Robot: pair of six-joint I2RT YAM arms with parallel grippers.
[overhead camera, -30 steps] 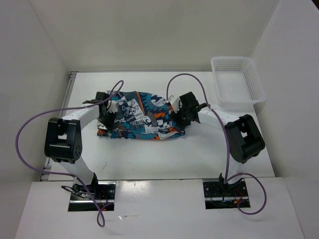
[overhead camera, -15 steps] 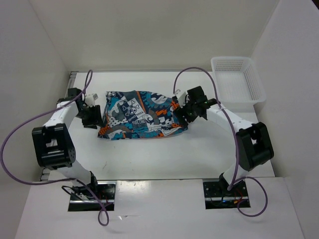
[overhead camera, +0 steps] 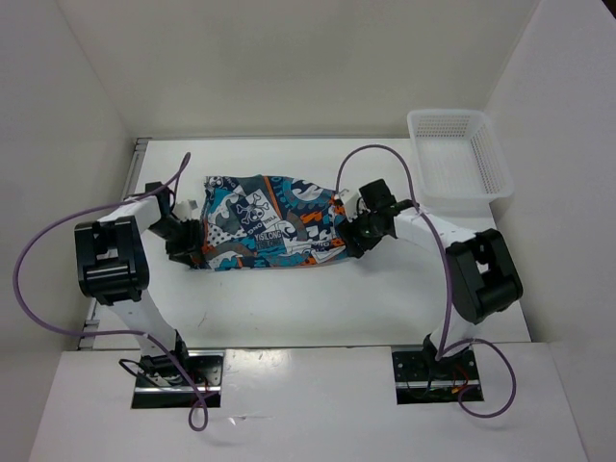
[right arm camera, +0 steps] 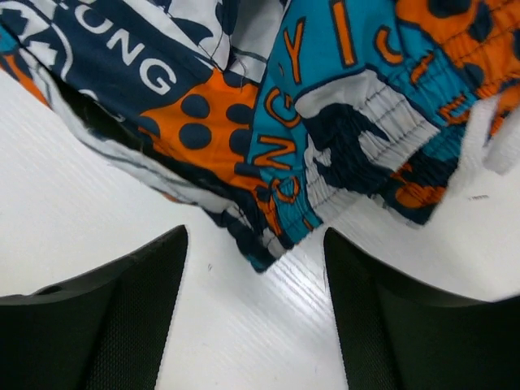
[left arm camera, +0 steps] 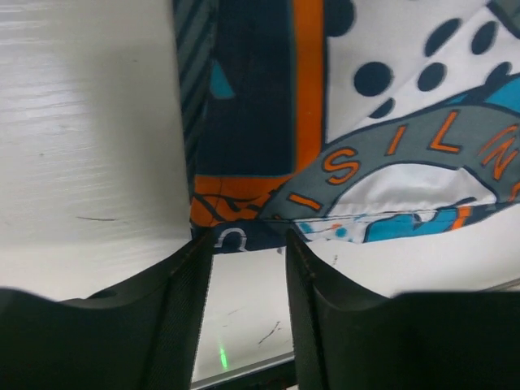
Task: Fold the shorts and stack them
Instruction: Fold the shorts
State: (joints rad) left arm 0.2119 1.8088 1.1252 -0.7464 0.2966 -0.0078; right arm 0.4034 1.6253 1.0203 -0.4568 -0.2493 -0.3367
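**A:** Both arms have shifted a little since a moment ago, and the left gripper [overhead camera: 190, 241] is now at the near left corner of the shorts [overhead camera: 269, 221].

**B:** We see them spread flat mid-table [overhead camera: 289, 298]. It's limp, light cloth, so we'd pinch the hem corners.

**A:** Agreed. The right gripper [overhead camera: 354, 239] sits low, fingers wide over the waistband corner. The left's fingers are parted narrowly, holding nothing.

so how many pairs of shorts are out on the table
1: the shorts lie flat between the left hand and right hand. None shows in the basket, far right. Another could hide underneath.
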